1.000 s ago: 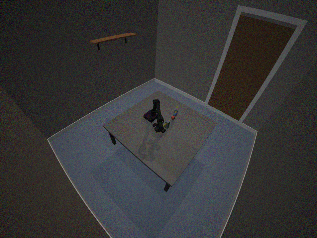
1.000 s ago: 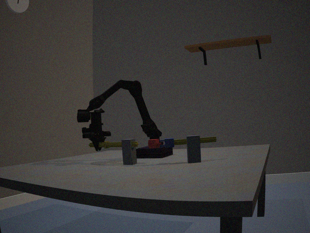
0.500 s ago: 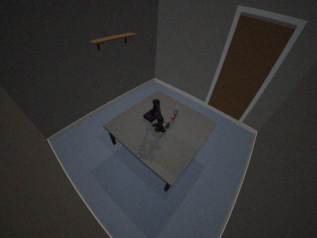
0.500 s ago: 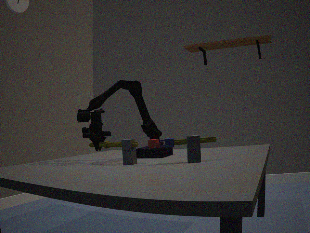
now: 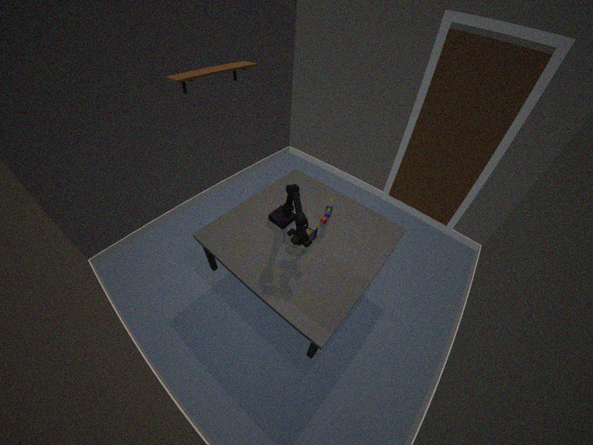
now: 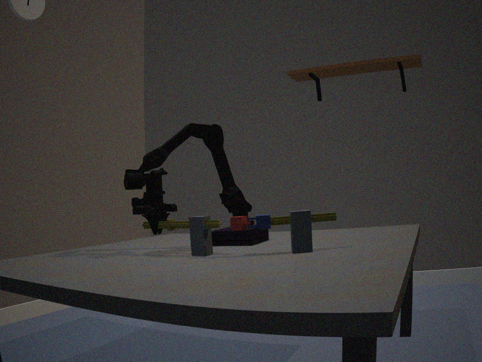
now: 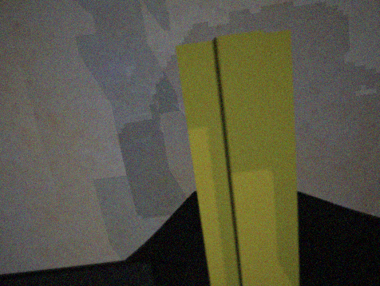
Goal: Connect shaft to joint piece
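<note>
My gripper is shut on the yellow second shaft near its outer end, with a finger on each side in the wrist view. The second shaft runs through the grey second block. Its inner end is a short gap from the red joint piece. The red piece faces roughly toward that shaft; its opening is too dark and small to make out. The blue part behind it sits on the yellow first shaft, held in the grey first block. The arm hides the fingertips in the top view.
The blocks stand on the table. The arm's dark base is behind the shafts in the exterior view. A wooden shelf hangs on the wall, far from the arm.
</note>
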